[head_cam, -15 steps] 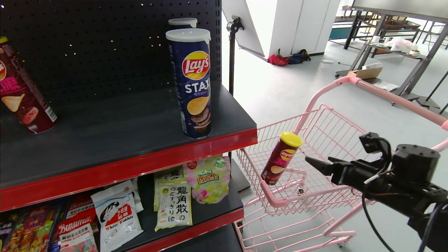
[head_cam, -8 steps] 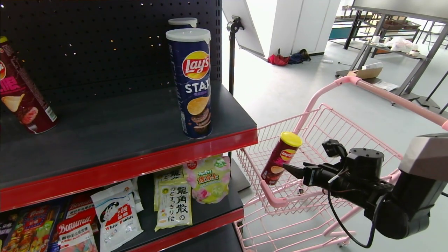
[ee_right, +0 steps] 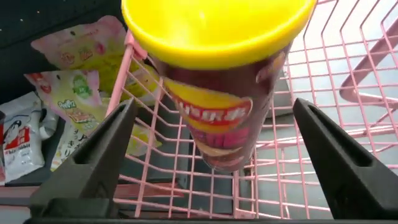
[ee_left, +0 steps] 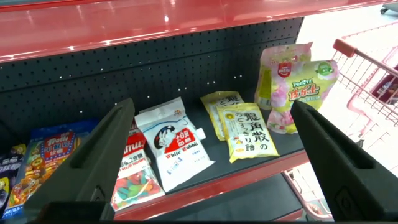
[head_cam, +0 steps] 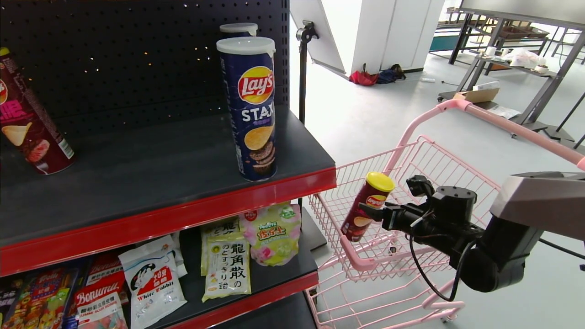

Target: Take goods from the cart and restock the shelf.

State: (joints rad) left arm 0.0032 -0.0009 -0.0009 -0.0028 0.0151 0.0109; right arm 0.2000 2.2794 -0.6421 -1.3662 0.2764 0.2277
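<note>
While my right gripper (ee_right: 212, 102) sits inside the pink cart (head_cam: 411, 155), the upper shelf (head_cam: 160, 169) lies to my left: a dark board with a red front edge and a black pegboard (head_cam: 137, 55) behind it. Beyond the shelf's end, pale grey floor (head_cam: 365, 114) runs back to a white pillar (head_cam: 374, 32) and metal tables (head_cam: 516, 59).

On that board a blue can (head_cam: 249, 109) stands upright near the front right corner, a second can (head_cam: 237, 29) just behind it, and a dark red can (head_cam: 27, 123) leans at the far left. The lower shelf (head_cam: 274, 278) holds a white bag (head_cam: 153, 283), a yellow packet (head_cam: 227, 267) and a green pouch (head_cam: 274, 235).

The red can with the yellow lid (head_cam: 371, 197) leans tilted in the cart's front corner, the wire wall and rim between it and the shelf. My right fingers are spread wide either side of it, gripping nothing. My left gripper (ee_left: 212, 104) is wide open and empty, facing the lower shelf.
</note>
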